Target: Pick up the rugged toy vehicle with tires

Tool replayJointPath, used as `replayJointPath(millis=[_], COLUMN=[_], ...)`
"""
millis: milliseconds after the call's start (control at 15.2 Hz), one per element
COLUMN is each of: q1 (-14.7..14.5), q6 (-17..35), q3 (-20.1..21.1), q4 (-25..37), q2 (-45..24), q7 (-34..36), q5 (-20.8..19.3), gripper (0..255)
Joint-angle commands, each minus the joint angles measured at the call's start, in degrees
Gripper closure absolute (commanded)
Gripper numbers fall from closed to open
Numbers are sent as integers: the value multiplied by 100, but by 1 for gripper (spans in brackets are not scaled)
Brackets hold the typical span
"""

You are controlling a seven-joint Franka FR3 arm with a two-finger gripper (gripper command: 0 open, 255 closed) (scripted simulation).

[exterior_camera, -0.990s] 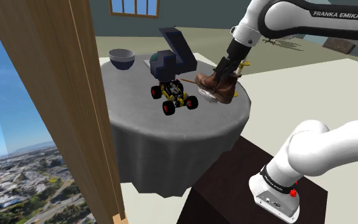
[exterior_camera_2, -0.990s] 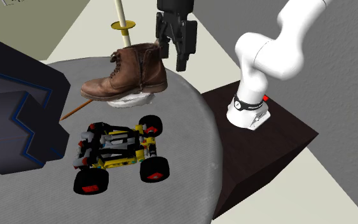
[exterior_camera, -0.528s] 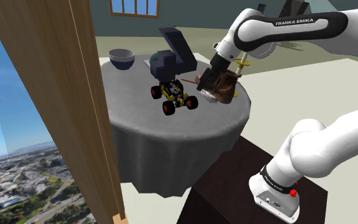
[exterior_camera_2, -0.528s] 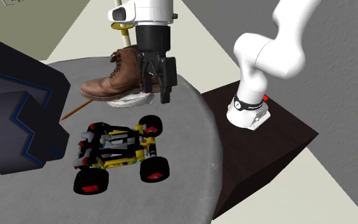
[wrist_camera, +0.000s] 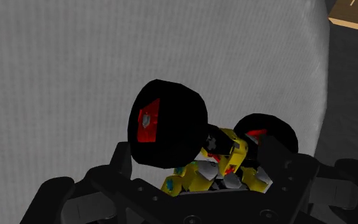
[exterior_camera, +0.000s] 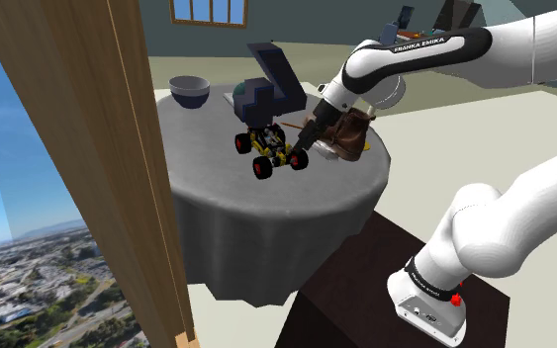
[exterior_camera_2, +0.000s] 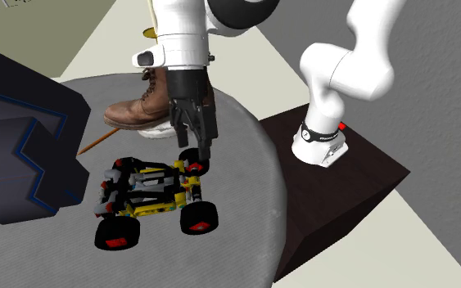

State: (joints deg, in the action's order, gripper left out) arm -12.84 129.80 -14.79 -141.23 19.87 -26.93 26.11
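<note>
The toy vehicle [exterior_camera: 271, 153] is a black and yellow buggy with fat black tires and red hubs, standing on the round grey-clothed table [exterior_camera: 227, 213]. In the second exterior view the vehicle [exterior_camera_2: 151, 192] lies just below my gripper [exterior_camera_2: 194, 146], which hangs open over the wheel end nearest the boot. Seen from the shoulder, the gripper [exterior_camera: 304, 138] sits between the vehicle and the boot. The wrist view has the vehicle's tires and yellow body [wrist_camera: 219, 167] close up between my spread fingers [wrist_camera: 120, 162], which do not touch it.
A brown boot [exterior_camera_2: 151, 102] stands right behind the gripper, with a thin stick [exterior_camera_2: 97, 141] beside it. A large dark blue boxy object [exterior_camera_2: 15, 155] sits past the vehicle, a bowl [exterior_camera: 189, 91] farther back. A wooden post [exterior_camera: 118, 148] fills the shoulder view's left. My stand [exterior_camera_2: 343, 184] adjoins the table.
The gripper has come down from above the boot and swung toward the vehicle, now low over its near wheels. The vehicle and the boot have not moved.
</note>
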Motion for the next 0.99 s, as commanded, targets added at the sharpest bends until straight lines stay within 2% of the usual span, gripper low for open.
replayJointPath(millis=[0,198,264,924], q1=[-29,-52,-55,-37], q6=[153,263,263,193], q3=[-30,-46,-41,-36], q4=[-86,-149,-148,-110], q2=[-88,-152,-150,-111], q7=[-122,-204,-196,-151], q5=[86,151,151,109], gripper=[0,0,255,255])
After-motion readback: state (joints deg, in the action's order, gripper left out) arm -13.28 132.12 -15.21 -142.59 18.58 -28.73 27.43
